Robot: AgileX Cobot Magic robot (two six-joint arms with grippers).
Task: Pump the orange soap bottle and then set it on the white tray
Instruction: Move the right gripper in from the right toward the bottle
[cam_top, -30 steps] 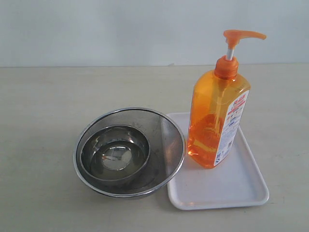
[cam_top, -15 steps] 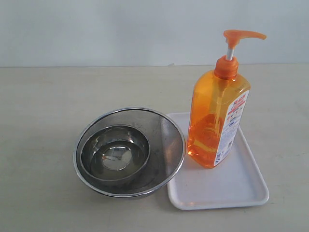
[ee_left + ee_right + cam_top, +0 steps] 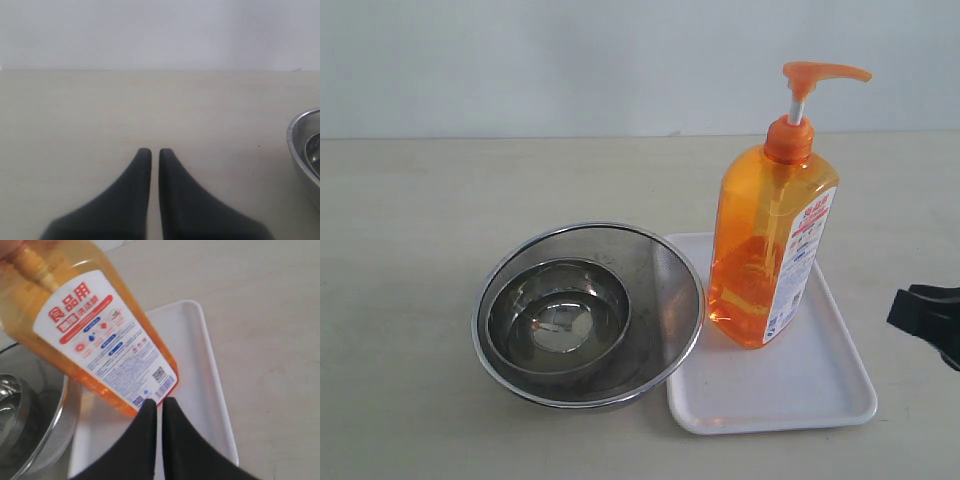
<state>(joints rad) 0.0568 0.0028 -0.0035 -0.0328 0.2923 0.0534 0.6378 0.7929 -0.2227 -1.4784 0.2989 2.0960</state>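
we find the orange soap bottle standing on the white tray, so placing looks done. our left gripper and right gripper have their fingers pressed together, empty.

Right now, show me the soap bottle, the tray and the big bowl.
soap bottle [image 3: 748, 240]: exterior view, orange body beside the label.
tray [image 3: 790, 385]: exterior view, bare floor near front rim.
big bowl [image 3: 668, 290]: exterior view, inner right wall.

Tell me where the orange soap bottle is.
In the exterior view the orange soap bottle stands upright on the white tray, right of centre, beside the nested steel bowls.
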